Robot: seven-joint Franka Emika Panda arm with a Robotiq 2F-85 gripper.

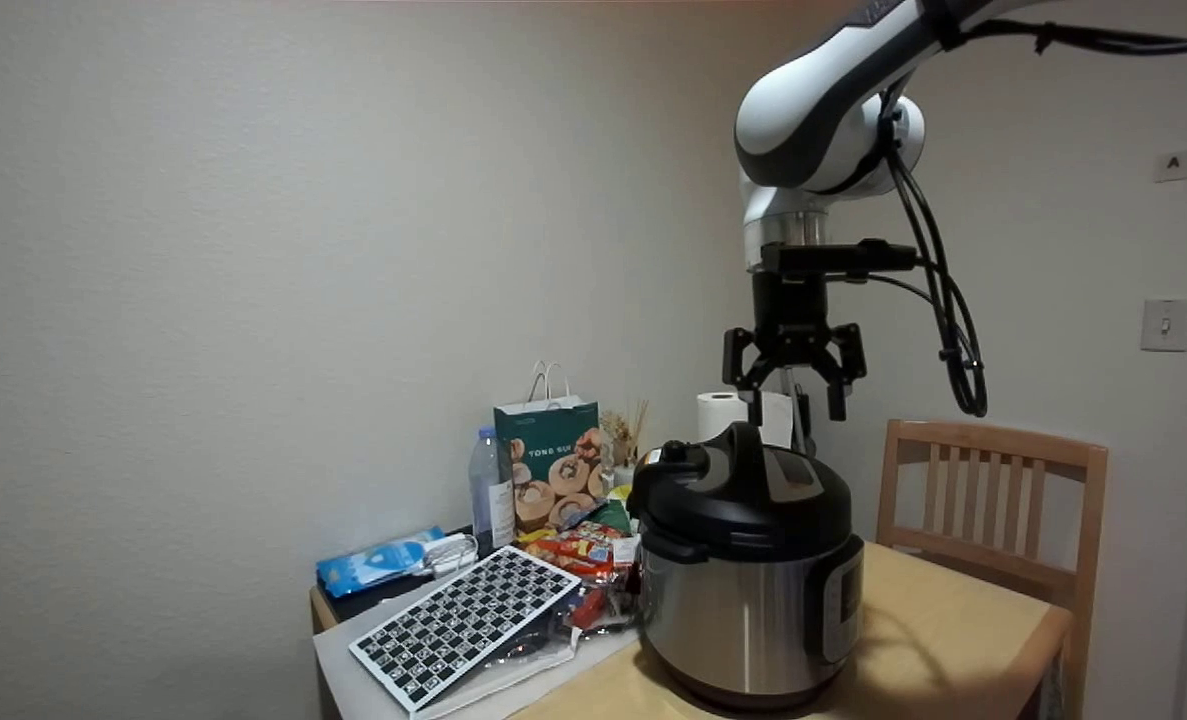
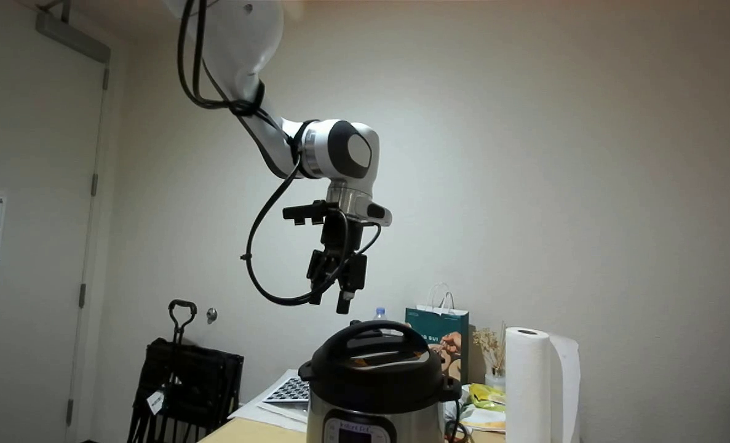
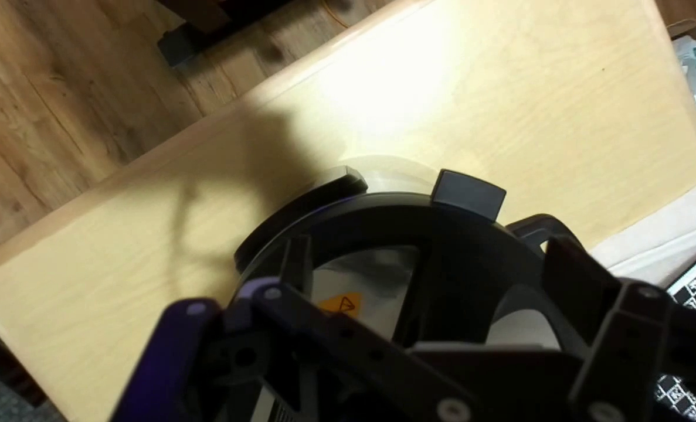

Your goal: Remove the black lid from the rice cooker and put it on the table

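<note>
The rice cooker (image 1: 743,635) stands upright on the table (image 1: 918,620); its upper part also shows in an exterior view (image 2: 417,427). The domed black lid (image 1: 713,515) sits on its top, with the raised arched handle (image 2: 374,329) across the middle. The lid fills the middle of the wrist view (image 3: 465,252), partly hidden by the fingers. My gripper (image 1: 796,408) is open and empty, pointing down above the lid, apart from the handle. It also shows in an exterior view (image 2: 329,301), and its spread fingers show in the wrist view (image 3: 433,266).
A checkered board (image 1: 468,625), snack bags (image 1: 583,550), a bottle (image 1: 491,490) and a green paper bag (image 1: 553,460) lie or stand beside and behind the cooker. A white paper roll (image 2: 527,381) stands near it. A wooden chair (image 1: 993,500) stands past the table's edge.
</note>
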